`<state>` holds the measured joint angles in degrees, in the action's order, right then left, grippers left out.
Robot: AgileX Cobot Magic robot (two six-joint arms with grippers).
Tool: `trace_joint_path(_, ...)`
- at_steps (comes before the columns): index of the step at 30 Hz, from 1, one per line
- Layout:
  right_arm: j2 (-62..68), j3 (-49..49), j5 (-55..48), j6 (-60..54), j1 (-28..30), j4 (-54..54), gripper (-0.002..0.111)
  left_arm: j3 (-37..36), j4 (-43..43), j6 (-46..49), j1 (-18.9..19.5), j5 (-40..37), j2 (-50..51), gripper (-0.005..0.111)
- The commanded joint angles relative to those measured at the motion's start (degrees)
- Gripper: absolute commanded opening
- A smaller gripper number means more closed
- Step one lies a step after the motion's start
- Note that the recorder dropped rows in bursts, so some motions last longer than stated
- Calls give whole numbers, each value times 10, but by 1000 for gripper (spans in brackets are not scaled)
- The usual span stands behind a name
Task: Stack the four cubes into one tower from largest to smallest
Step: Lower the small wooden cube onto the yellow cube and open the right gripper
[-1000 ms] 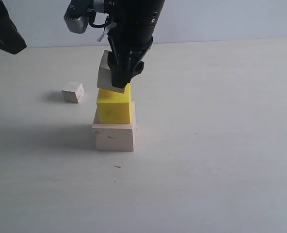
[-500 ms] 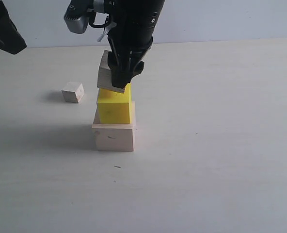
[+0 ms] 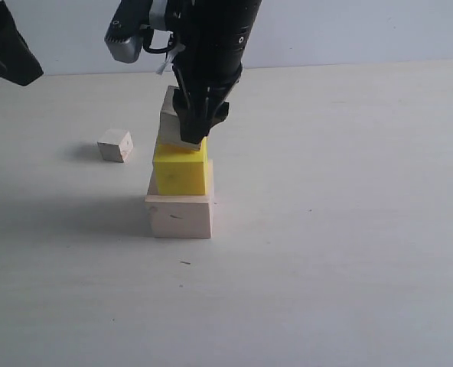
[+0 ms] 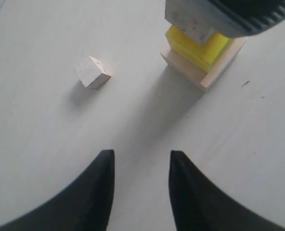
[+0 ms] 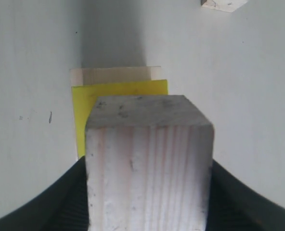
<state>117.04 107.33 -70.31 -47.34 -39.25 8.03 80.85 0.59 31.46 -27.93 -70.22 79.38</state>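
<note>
The large pale wood cube (image 3: 179,215) stands on the table with the yellow cube (image 3: 180,170) on top of it. My right gripper (image 3: 194,126) is shut on the medium wood cube (image 3: 171,121), holding it tilted at the yellow cube's top. In the right wrist view the medium cube (image 5: 148,163) fills the space between the fingers, above the yellow cube (image 5: 83,103) and the base (image 5: 114,74). The small wood cube (image 3: 115,145) lies apart to the left, also the small cube (image 4: 93,72) in the left wrist view. My left gripper (image 4: 141,163) hangs open over bare table, away from the stack (image 4: 200,48).
The left arm (image 3: 4,46) sits in the upper left corner. A pale wall runs behind the table's far edge (image 3: 349,65). A small dark speck (image 3: 185,263) lies on the table in front of the stack.
My right gripper has shifted slightly right and lower with the medium cube, bringing it closer over the yellow cube. The left arm and small cube have not moved.
</note>
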Motion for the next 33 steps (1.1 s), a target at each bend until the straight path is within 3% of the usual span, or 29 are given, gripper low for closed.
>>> trace_joint_path(1, -2, 5, 4, 0, 0, -2, 0, -2, -6, -4, -1, 7, -4, 38)
trace_joint_path(9, -2, 5, 4, -1, 0, 21, 4, -2, -6, -4, -1, 7, -4, 38)
trace_joint_path(19, -2, 5, 4, -1, 0, 4, 42, -2, -6, -4, -1, 7, -4, 38)
trace_joint_path(33, -2, 5, 4, -7, 0, 12, 68, -2, -6, -4, -1, 7, -4, 38)
